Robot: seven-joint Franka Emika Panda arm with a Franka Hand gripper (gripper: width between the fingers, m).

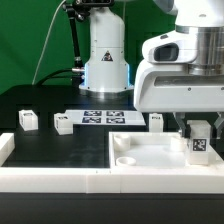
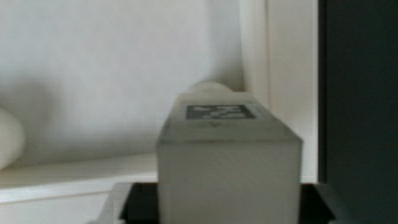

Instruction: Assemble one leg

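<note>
My gripper [image 1: 199, 133] is shut on a leg [image 1: 199, 142], a small white block with a black-and-white tag, and holds it upright over the right part of the large flat white panel [image 1: 150, 155]. In the wrist view the held leg [image 2: 228, 150] fills the middle, tag facing the exterior camera, with the black fingers [image 2: 143, 200] on both sides of it. The panel [image 2: 107, 90] lies behind it, and a round socket shows just past the leg's tip. Three more legs stand on the table: one [image 1: 27, 120], another [image 1: 64, 124], and a third [image 1: 157, 121].
The marker board [image 1: 105, 117] lies flat behind the panel. A white raised rim [image 1: 60, 178] runs along the front and the exterior view's left. The robot base [image 1: 105, 60] stands at the back.
</note>
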